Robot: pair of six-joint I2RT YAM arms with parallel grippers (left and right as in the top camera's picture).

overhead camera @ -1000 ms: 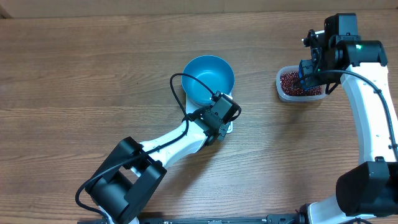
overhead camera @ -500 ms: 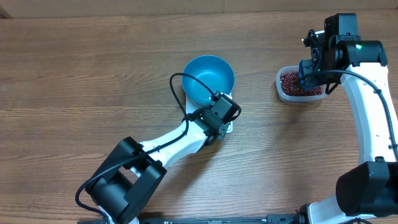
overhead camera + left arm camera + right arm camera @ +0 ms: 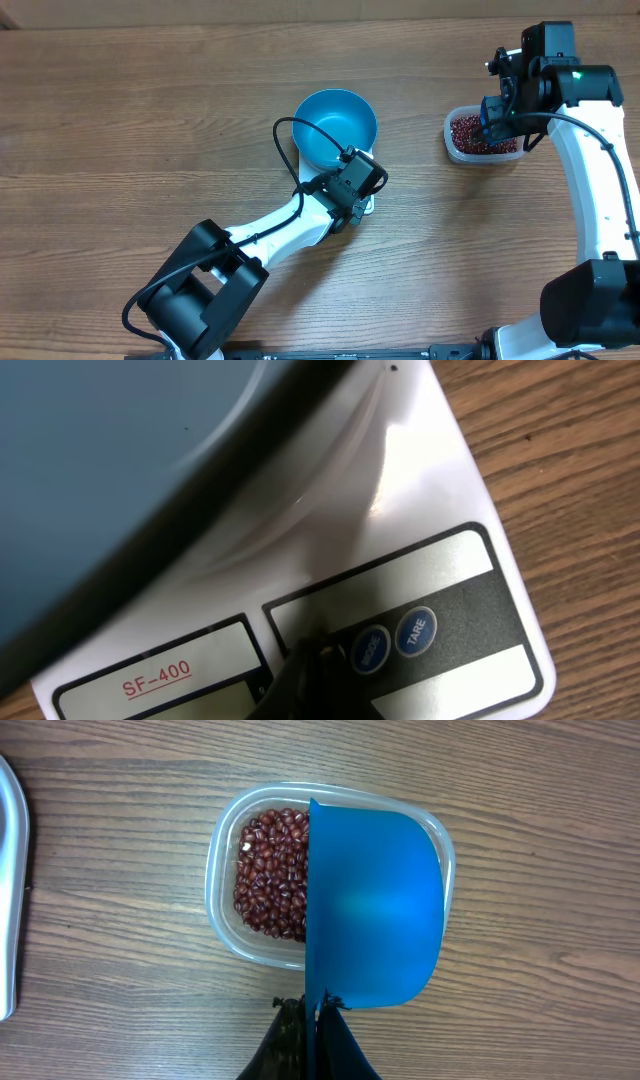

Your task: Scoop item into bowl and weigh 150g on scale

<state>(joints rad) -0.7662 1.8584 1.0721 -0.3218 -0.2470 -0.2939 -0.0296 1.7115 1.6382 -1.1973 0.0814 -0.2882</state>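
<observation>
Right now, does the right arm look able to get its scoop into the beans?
Probably yes. The right gripper holds the blue scoop directly over the open tub, and the beans lie uncovered with nothing in between.

Wooden table (image 3: 150, 120): scale (image 3: 400, 490), clear tub (image 3: 218, 870).

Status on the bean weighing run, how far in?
Done: the bowl sits on the scale. In hand: the shut left end effector has its tip at the button strip beside the MODE button, probably switching on or zeroing; the right end effector grips the scoop over the tub of beans. Left: the bowl looks empty, so all scooping and weighing.
</observation>
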